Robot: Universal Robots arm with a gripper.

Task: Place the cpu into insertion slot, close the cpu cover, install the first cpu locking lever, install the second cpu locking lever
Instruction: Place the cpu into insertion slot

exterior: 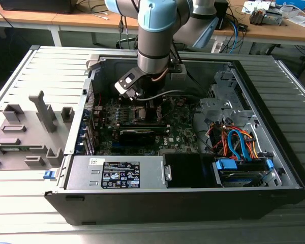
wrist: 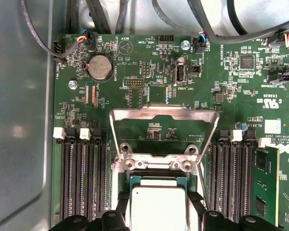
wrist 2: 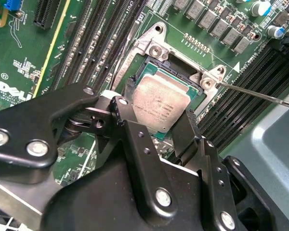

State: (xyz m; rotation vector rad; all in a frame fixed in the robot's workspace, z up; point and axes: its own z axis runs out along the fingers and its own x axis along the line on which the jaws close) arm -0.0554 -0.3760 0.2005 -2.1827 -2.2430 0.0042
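The open case (exterior: 168,203) lies on its side. The arm (exterior: 155,46) reaches down into it, over the far edge of the board (exterior: 185,137).

The claw (wrist 2: 159,103) is about half open. Its two pads press on opposite edges of the cpu (wrist: 158,209). The cpu lies square in the socket (wrist 2: 179,73), between the two banks of memory slots. I cannot tell whether it is fully seated.

The cover (wrist: 164,113) is swung back, clear of the socket.

Risks, as I judge them:
- A slight tilt or offset under downward pressure would bend the socket contacts.
- Pads that stick on release would lift the chip out of place.

The first wrist view shows the raised cover, with bare board visible through its opening. The second wrist view shows a thin lever (wrist 2: 260,94) standing out past one socket corner. It is close to one finger and could snag it.
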